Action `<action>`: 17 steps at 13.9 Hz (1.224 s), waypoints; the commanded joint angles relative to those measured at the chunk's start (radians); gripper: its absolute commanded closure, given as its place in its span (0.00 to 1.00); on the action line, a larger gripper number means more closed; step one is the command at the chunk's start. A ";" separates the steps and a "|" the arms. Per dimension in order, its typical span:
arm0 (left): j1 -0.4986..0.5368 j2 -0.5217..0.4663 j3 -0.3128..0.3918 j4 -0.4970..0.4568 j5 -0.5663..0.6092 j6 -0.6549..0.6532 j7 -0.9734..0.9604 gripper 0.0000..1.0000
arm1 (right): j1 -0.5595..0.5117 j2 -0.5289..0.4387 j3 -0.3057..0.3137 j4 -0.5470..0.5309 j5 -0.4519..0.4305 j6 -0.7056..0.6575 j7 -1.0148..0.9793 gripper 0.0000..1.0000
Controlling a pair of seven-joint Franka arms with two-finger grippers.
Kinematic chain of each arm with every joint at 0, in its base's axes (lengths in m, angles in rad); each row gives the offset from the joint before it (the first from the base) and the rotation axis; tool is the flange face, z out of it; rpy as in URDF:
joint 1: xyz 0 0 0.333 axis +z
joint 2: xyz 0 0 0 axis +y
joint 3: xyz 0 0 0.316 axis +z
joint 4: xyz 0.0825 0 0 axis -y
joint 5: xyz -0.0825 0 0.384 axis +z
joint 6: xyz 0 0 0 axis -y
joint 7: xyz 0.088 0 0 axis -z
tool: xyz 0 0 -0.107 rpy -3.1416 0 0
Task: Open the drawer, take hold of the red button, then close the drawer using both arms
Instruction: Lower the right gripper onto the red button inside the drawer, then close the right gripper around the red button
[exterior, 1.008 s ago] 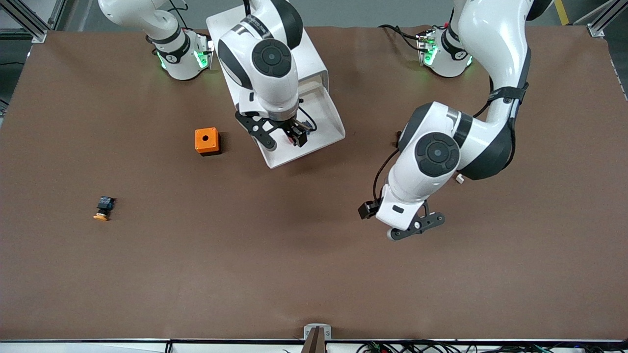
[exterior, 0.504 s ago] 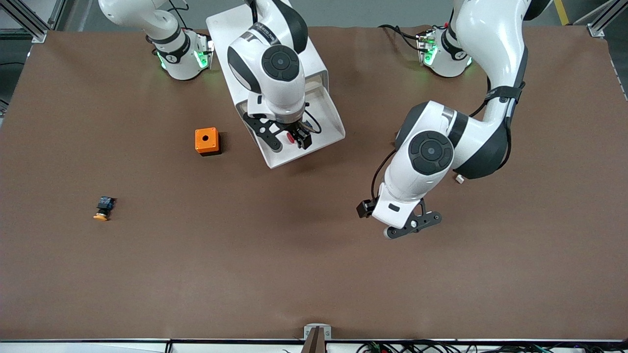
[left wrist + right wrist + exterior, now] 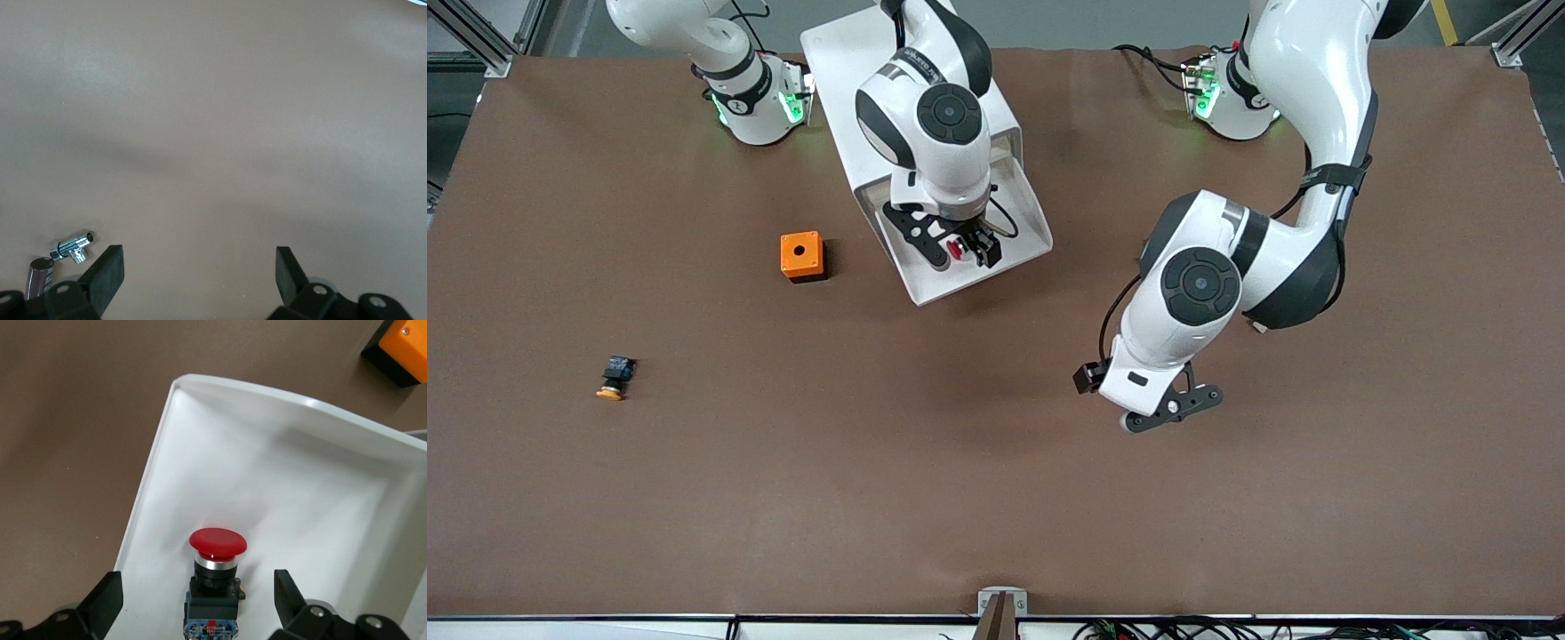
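The brown desk (image 3: 996, 498) carries everything, and I reach over it with both arms. The white cabinet (image 3: 845, 53) stands close to my bases, and its drawer (image 3: 1021, 233) is already pulled out toward the front camera, so the opening step looks done. My right arm hangs over that open drawer, with my right gripper (image 3: 959, 250) low above the tray and its jaws spread wide, gripping nothing. In the right wrist view the button (image 3: 215, 577) lies on the drawer floor between the two jaws, red cap showing, not yet touched. I judge the grab to be the step in hand: I still need to come down and close on it. My left arm waits over bare desk toward its own end, and my left gripper (image 3: 1172, 409) also has its jaws wide apart and holds nothing. Shutting the drawer is still to do. The orange box (image 3: 801, 255) sits on the desk beside the drawer, toward my right arm's end. The yellow-capped button (image 3: 614, 378) lies nearer the front camera, well apart from both.
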 commanded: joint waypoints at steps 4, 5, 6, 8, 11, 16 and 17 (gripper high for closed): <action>0.002 0.005 -0.007 -0.009 0.021 0.012 -0.001 0.00 | 0.033 -0.009 -0.011 -0.023 -0.013 0.013 0.046 0.00; 0.003 0.008 -0.007 -0.009 0.021 0.012 0.000 0.00 | 0.035 -0.009 -0.011 -0.023 -0.013 0.014 0.046 0.00; 0.002 0.008 -0.007 -0.009 0.022 0.012 0.002 0.00 | 0.039 -0.009 -0.011 -0.025 -0.013 0.016 0.048 0.00; 0.002 0.010 -0.007 -0.009 0.024 0.012 0.002 0.00 | 0.044 -0.006 -0.011 -0.025 -0.013 0.028 0.052 0.00; 0.002 0.016 -0.007 -0.009 0.027 0.012 0.000 0.00 | 0.050 0.011 -0.011 -0.023 -0.013 0.052 0.065 0.00; 0.002 0.021 -0.007 -0.009 0.033 0.012 -0.001 0.00 | 0.053 0.023 -0.011 -0.023 -0.013 0.056 0.084 0.00; 0.002 0.021 -0.007 -0.009 0.033 0.012 -0.001 0.00 | 0.058 0.029 -0.011 -0.023 -0.013 0.057 0.089 0.00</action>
